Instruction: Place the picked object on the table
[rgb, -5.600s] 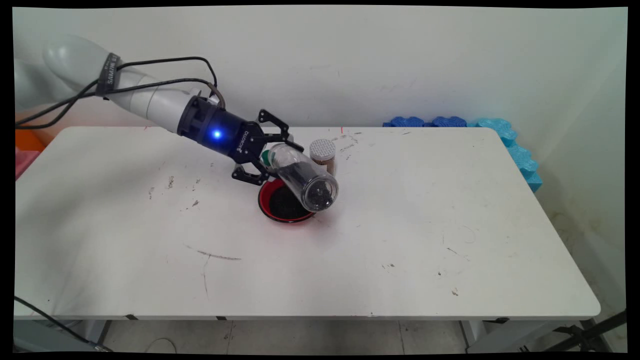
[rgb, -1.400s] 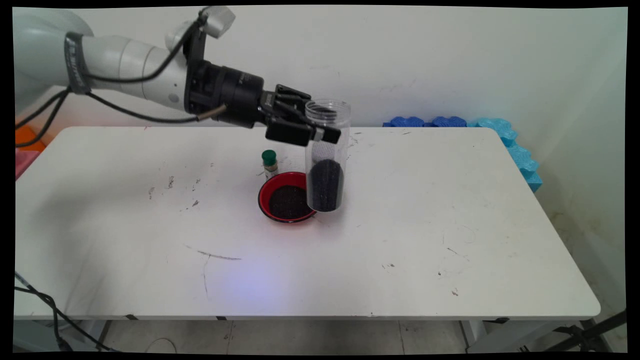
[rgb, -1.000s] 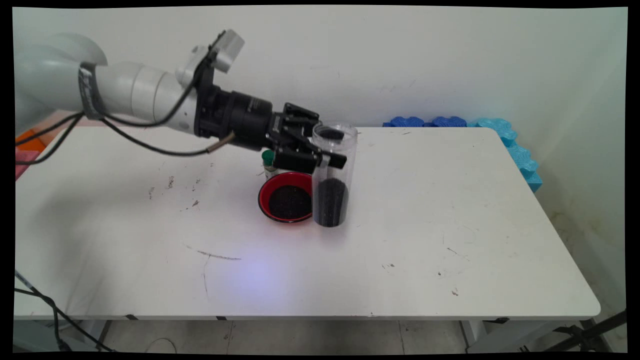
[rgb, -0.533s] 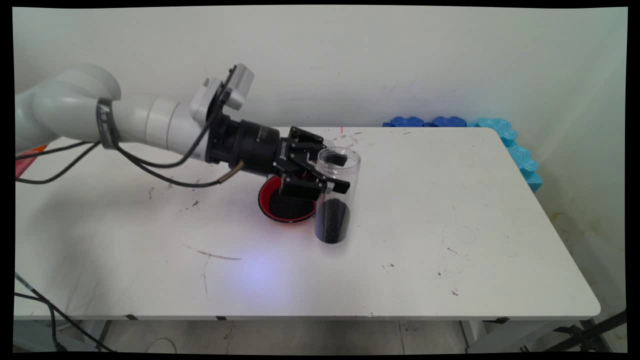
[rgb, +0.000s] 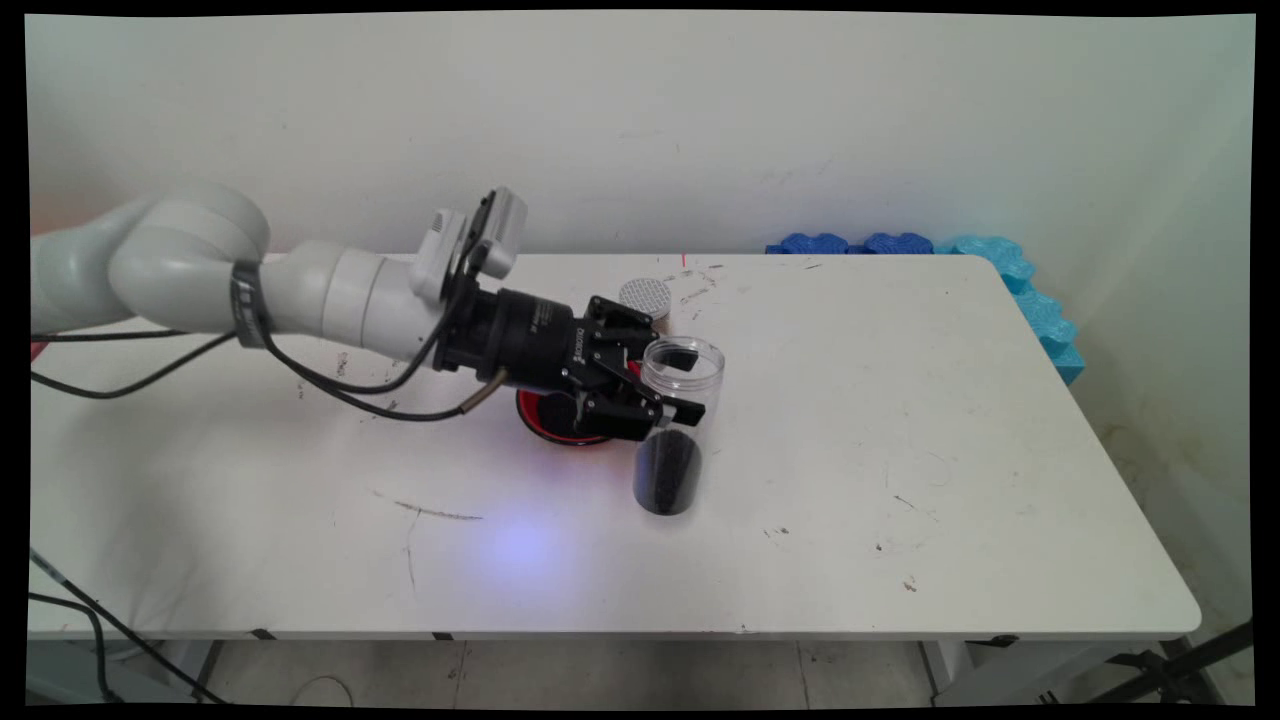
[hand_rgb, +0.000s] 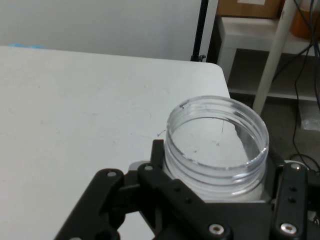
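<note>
Lowered since half a second ago, the clear jar (rgb: 672, 425) now stands upright on the counter (rgb: 900, 450) rather than hanging above it, and the arm has sunk with it. Dark granules fill its lower part; its mouth is open, the rim bare in the hand view (hand_rgb: 216, 140). The tool (rgb: 668, 385) is clenched on the jar just below the rim, one finger (rgb: 680, 410) across the near wall and the other showing through the glass.

At the jar's 9 o'clock, just beside it, sits a red bowl (rgb: 540, 425) with dark contents, largely hidden under the tool's black linkage. At its 12 o'clock, nearer the wall, a shaker with a perforated silver lid (rgb: 645, 296) shows behind the tool; its body is covered.

Scuffs and dark marks speckle the white counter. Blue foam pieces (rgb: 990, 262) lie along its far right corner against the pale wall. Black cables (rgb: 330, 385) hang from the arm.
</note>
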